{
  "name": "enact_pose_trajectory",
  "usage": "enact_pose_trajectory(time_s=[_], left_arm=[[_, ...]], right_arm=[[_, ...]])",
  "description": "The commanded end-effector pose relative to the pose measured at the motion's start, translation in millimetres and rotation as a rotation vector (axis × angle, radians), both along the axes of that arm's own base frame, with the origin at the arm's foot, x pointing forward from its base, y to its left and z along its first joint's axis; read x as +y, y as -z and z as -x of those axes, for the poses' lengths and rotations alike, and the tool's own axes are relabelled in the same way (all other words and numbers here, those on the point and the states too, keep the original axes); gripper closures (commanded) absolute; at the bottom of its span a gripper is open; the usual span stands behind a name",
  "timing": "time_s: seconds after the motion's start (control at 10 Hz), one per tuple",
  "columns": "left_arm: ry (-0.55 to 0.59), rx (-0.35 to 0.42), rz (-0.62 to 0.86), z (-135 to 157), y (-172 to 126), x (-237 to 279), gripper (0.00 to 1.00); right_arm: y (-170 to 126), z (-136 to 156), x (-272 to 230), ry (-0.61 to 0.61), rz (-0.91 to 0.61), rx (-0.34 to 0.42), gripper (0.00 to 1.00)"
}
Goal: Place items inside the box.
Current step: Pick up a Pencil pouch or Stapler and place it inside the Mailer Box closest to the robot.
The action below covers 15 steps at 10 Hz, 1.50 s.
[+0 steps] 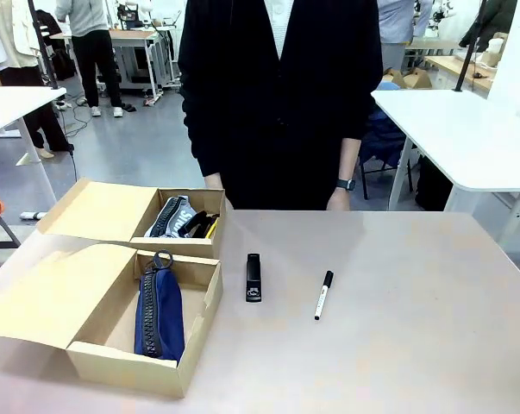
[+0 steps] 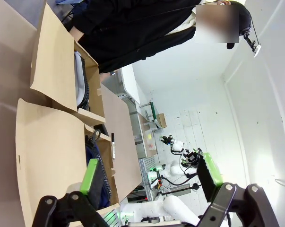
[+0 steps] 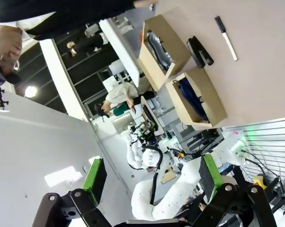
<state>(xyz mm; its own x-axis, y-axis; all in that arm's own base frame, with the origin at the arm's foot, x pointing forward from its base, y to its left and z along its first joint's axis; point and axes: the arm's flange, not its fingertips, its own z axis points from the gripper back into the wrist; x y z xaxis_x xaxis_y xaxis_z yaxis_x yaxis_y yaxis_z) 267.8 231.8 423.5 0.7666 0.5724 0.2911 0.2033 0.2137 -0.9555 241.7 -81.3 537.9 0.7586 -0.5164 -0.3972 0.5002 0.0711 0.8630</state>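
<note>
Pale table top, with a person in a black top standing at the far edge.

Two open brown cardboard boxes on the robot's-left half, lids folded out leftward.
- Far box: holds a grey zip pouch, plus something black and something yellow beside it, too tucked in to name.
- Near box: holds a navy zip pouch, lying lengthwise near-to-far.

Left gripper: spread wide, nothing between. Looking along the box lids toward the navy pouch.
Right gripper: spread wide too, empty. Boxes and loose items high in the upper right of its view, well apart from it.

Loose on the table, so not yet boxed:
- Black stapler: just right of the near box, not touching. Long axis near-to-far, almost square to the table's front edge.
- White marker with black cap: further right, apart from the stapler. Long axis near-to-far as well, slightly canted, cap end far and a touch right.

Judgement:
- Marker right of the middle, so probably the right arm's pick.
- Stapler about mid-table and close to the near box, so reachable from either side, with the shorter carry from the left.
- Either pick needs a grip across the short axis, closing left-right over the table.
- Both boxes leftward of both items, so the carry goes left.
</note>
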Motion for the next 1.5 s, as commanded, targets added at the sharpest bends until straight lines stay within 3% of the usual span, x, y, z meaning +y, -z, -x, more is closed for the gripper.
enact_pose_trajectory(time_s=[0.0, 0.5, 0.8, 0.9, 1.0, 1.1, 1.2, 1.3, 1.4], left_arm=[[-0.007, -0.032, 0.007, -0.8, -1.2, -1.5, 0.00], [-0.007, -0.032, 0.007, -0.8, -1.2, -1.5, 0.00], [-0.007, -0.032, 0.007, -0.8, -1.2, -1.5, 0.00], [-0.007, -0.032, 0.007, -0.8, -1.2, -1.5, 0.00], [-0.007, -0.032, 0.007, -0.8, -1.2, -1.5, 0.00], [-0.007, -0.032, 0.007, -0.8, -1.2, -1.5, 0.00], [-0.007, -0.032, 0.007, -0.8, -1.2, -1.5, 0.00], [-0.007, -0.032, 0.007, -0.8, -1.2, -1.5, 0.00], [-0.007, -0.032, 0.007, -0.8, -1.2, -1.5, 0.00]], right_arm=[[-2.5, 0.6, -3.0, -0.007, -0.004, -0.025, 0.00], [0.0, 0.0, -0.1, 0.000, 0.000, -0.001, 0.00], [-38.7, -58.5, 120.6, -0.054, 0.466, -0.014, 0.00], [-32.8, -76.5, 163.7, 0.028, 0.755, 0.036, 0.00], [-25.1, -80.2, 182.5, 0.016, 1.053, 0.091, 0.00], [-33.6, -49.2, 131.1, -0.058, 0.455, -0.038, 0.00], [-33.6, -49.2, 131.1, -0.058, 0.455, -0.038, 0.00], [-29.7, -64.8, 192.0, -0.048, 0.646, -0.051, 0.00], [-31.0, -67.6, 212.7, -0.069, 0.748, -0.101, 0.00]])
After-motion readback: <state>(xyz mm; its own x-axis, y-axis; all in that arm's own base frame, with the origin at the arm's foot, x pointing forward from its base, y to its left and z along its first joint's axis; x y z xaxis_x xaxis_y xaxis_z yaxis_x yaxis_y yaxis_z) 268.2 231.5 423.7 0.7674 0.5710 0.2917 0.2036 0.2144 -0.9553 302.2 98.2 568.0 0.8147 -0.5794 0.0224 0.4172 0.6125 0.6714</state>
